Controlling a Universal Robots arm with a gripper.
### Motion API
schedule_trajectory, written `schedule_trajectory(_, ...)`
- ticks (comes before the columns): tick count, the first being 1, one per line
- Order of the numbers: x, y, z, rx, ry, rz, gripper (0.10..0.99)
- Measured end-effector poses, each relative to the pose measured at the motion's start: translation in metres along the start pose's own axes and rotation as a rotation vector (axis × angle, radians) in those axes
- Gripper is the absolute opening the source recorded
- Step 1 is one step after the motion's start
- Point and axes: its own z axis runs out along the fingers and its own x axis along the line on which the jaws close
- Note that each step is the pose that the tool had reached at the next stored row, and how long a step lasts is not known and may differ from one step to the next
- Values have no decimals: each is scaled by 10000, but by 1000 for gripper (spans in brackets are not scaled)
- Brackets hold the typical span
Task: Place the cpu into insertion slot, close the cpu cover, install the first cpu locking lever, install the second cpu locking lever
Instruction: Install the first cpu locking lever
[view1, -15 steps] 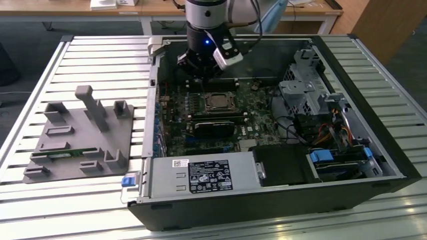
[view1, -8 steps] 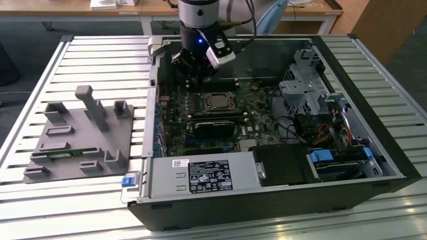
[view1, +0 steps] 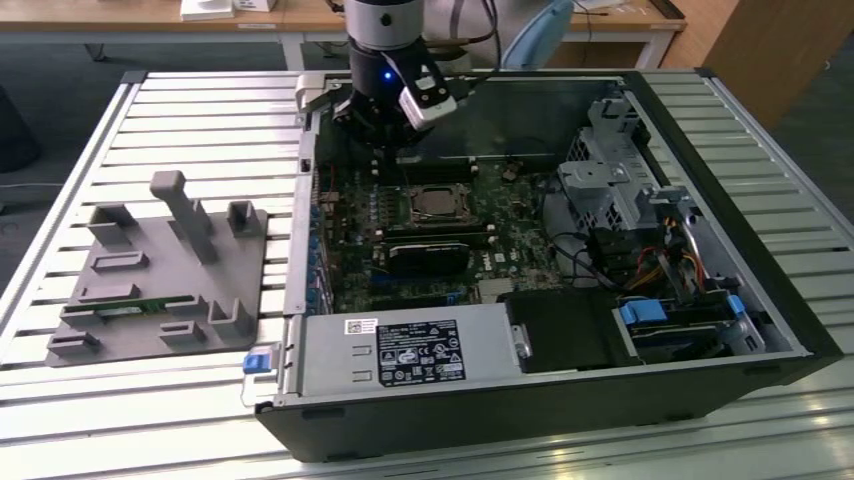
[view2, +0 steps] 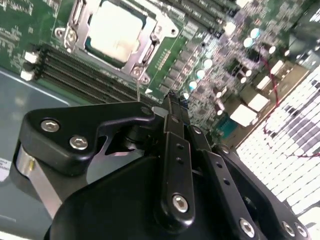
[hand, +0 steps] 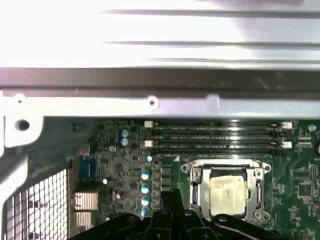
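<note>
Chip (hand: 227, 192) is lying seated in the socket (view1: 412, 205) on the green board (hand: 125, 170), inside the open computer case (view1: 721, 330). The silver cover frame (hand: 196, 186) is lying flat around it, so placing and covering look done and the work is sitting at the locking levers. Gripper (view2: 171, 100) is hanging low over the board just beside the socket, close to the long memory slots (hand: 215, 136), its fingers pressing together with nothing between them. A thin wire (view2: 137, 82), probably one lever, is running from the frame's corner towards the fingertips. Whether it is latched I cannot tell. Catching so slim a lever is asking for a fine, steady push with little room beside the frame.
</note>
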Motion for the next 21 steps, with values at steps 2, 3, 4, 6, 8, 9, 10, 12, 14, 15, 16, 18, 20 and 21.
schedule_trajectory(2,1,42,8,-1,-1,-1,110)
schedule_trajectory(3,1,62,12,-2,-1,-1,110)
schedule_trajectory(4,2,77,15,-1,-1,-1,110)
schedule_trajectory(6,2,112,20,-1,-1,0,110)
schedule_trajectory(8,3,140,24,-1,0,-1,110)
schedule_trajectory(9,2,149,26,-1,0,-1,110)
schedule_trajectory(10,-3,153,27,-1,0,-2,110)
schedule_trajectory(12,-33,157,28,-1,0,-1,110)
schedule_trajectory(14,-82,159,29,-1,0,-1,110)
schedule_trajectory(15,-111,160,30,-1,0,1,110)
schedule_trajectory(16,-143,160,31,-1,-1,0,110)
schedule_trajectory(18,-205,161,33,-1,-1,-1,110)
schedule_trajectory(20,-262,162,34,-1,-1,0,110)
schedule_trajectory(21,-286,162,35,-1,-1,-1,110)
